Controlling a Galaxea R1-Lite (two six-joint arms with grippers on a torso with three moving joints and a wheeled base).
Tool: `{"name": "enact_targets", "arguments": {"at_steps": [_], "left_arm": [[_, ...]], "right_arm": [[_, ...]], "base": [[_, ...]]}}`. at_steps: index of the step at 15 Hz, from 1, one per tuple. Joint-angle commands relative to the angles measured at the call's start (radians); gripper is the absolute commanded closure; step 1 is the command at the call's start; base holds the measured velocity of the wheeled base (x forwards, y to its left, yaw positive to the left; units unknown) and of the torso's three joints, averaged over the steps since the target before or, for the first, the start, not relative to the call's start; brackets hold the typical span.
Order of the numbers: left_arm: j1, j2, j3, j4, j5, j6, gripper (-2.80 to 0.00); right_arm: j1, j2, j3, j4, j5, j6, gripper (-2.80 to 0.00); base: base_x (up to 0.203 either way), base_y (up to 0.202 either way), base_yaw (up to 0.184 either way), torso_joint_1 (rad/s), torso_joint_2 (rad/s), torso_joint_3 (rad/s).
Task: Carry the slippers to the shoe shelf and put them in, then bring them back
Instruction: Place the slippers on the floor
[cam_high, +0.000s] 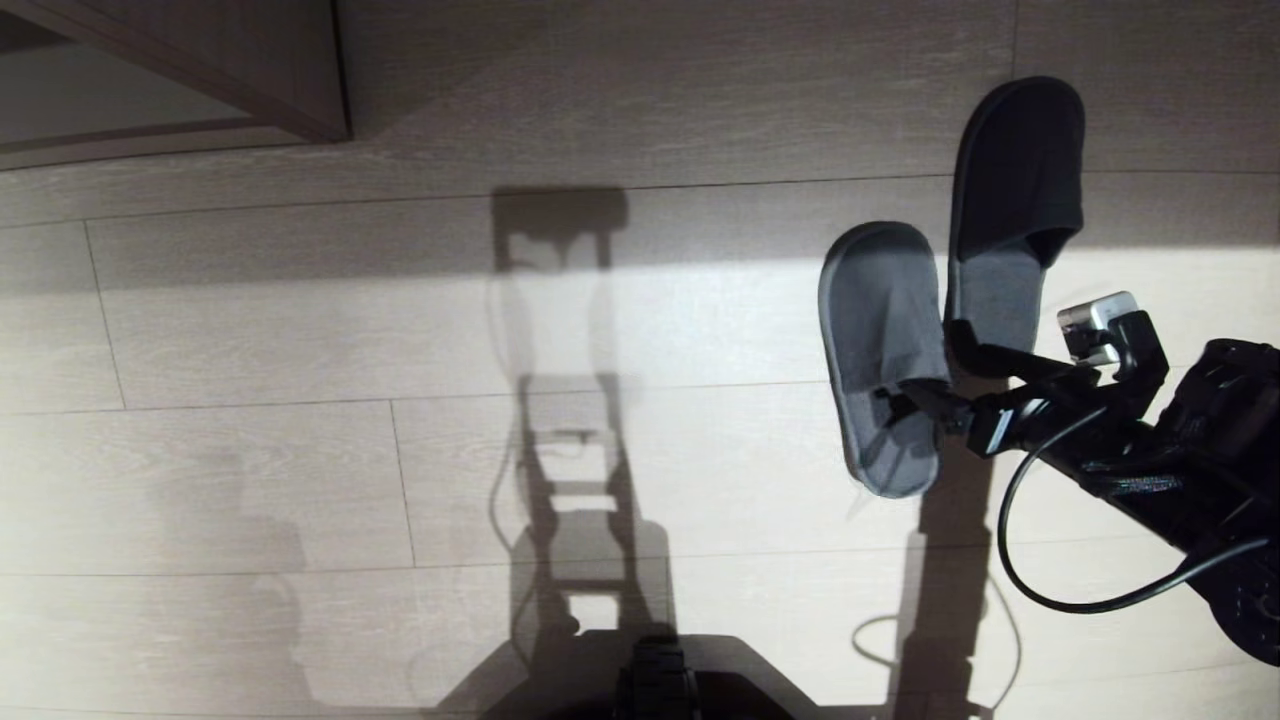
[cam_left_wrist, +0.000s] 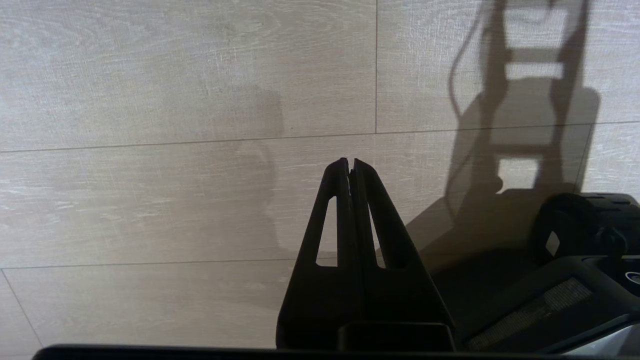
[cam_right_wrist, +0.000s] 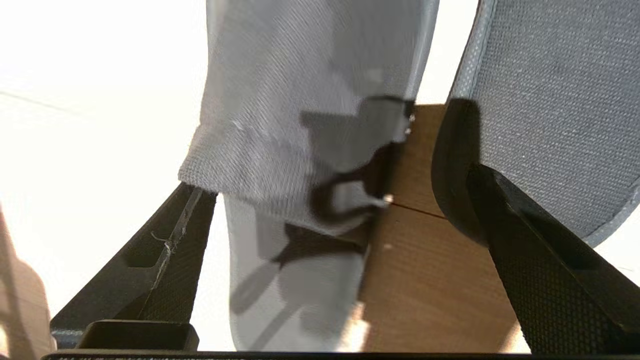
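Both slippers (cam_high: 945, 290) are lying on the wood-plank floor (cam_high: 300, 450), side by side with a narrow gap between them, toes pointing away from the robot, one partly in a band of sunlight and the other reaching further into shade. The right gripper (cam_high: 945, 375) is sitting low at the slippers' heel ends with its fingers spread wide: in the right wrist view one finger (cam_right_wrist: 150, 260) is standing just outside the nearer slipper (cam_right_wrist: 300, 150) and the other (cam_right_wrist: 550, 280) is lying over the heel of its partner, and neither slipper appears to be pinched. The left gripper (cam_left_wrist: 350, 170) is hanging over bare floor well apart from the slippers, its fingers pressed together and holding nothing. Far from the slippers, at the opposite upper corner of the head view, a corner of the shoe shelf (cam_high: 290, 90) is showing, with nothing visible inside the part that can be seen. Judging by this, the slippers are resting on the floor away from the shelf, so this is either the opening grasp or the final set-down; the pictures alone are not settling which, and nothing shows the shelf trip as done.
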Motion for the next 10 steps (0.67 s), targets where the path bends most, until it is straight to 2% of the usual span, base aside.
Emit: {"name": "enact_targets", "arguments": {"at_steps": [1, 5, 10], "left_arm": [[0.002, -0.002, 0.000, 0.000, 0.000, 0.000, 0.00], [0.002, -0.002, 0.000, 0.000, 0.000, 0.000, 0.00], [0.002, -0.002, 0.000, 0.000, 0.000, 0.000, 0.00]], "right_arm": [[0.001, -0.003, -0.001, -0.009, 0.003, -0.002, -2.80], [0.008, -0.077, 0.047, -0.024, 0.007, -0.011, -2.80], [0.026, -0.146, 0.165, -0.026, 0.027, -0.064, -2.80]], "base": [[0.000, 0.000, 0.000, 0.000, 0.00, 0.000], [0.000, 0.000, 0.000, 0.000, 0.00, 0.000], [0.000, 0.000, 0.000, 0.000, 0.00, 0.000]]}}
